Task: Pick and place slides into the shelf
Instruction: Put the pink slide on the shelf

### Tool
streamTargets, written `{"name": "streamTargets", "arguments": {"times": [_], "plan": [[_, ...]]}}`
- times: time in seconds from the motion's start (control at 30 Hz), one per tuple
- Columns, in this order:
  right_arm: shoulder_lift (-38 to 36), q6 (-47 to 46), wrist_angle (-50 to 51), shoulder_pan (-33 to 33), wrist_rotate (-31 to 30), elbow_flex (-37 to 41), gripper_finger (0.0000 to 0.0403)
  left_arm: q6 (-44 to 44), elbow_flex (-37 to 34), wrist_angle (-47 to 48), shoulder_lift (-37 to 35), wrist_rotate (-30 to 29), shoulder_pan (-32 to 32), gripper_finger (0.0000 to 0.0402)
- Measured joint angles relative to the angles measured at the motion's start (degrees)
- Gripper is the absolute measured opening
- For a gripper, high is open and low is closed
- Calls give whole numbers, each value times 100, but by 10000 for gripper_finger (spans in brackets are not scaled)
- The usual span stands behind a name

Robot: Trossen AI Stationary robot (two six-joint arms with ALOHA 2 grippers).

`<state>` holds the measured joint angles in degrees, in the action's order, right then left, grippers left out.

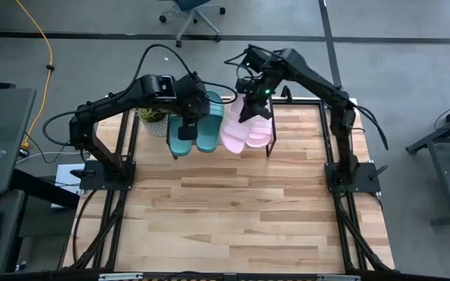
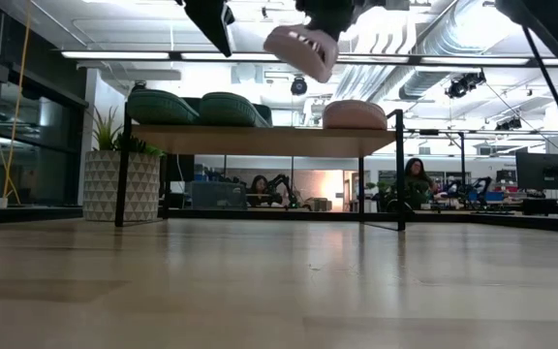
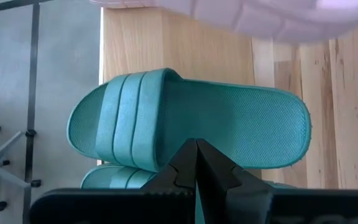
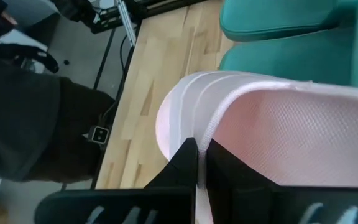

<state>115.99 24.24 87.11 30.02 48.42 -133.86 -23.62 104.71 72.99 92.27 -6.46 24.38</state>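
The shelf [image 2: 260, 139], a light wood plank on thin black legs, stands at the far edge of the table [image 1: 233, 211], with a potted plant [image 2: 122, 174] in a patterned white pot at its left end.

Two teal slides [image 1: 196, 129] lie side by side on the left half of the plank. One pink slide [image 2: 355, 114] rests on the right half.

The right tool [image 4: 196, 163] is clamped narrow on the edge of the second pink slide [image 4: 278, 137], near its ribbed strap. In the low view this slide [image 2: 300, 47] hangs tilted in the air, above the plank and clear of it, between the teal pair and the resting pink slide. From above, both pink slides appear close together over the right half of the shelf.

The left tool [image 3: 196, 163] has its fingers pressed together and grips nothing. It hovers over the teal pair; its wrist view looks down on one teal slide [image 3: 191, 121], with the strap of the other just visible beside it.

People sit at desks in the room beyond the table
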Motion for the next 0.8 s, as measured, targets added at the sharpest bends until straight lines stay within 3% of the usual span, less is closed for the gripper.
{"name": "streamTargets", "arguments": {"times": [0.6, 0.8], "plan": [[695, 49, -155, -69, 162, 0, 0, -37, 0, -18, 2, 2, 0, 0], [867, 40, 214, 60, 109, 0, 0, -126, 0, -18, 2, 2, 0, 0]]}}
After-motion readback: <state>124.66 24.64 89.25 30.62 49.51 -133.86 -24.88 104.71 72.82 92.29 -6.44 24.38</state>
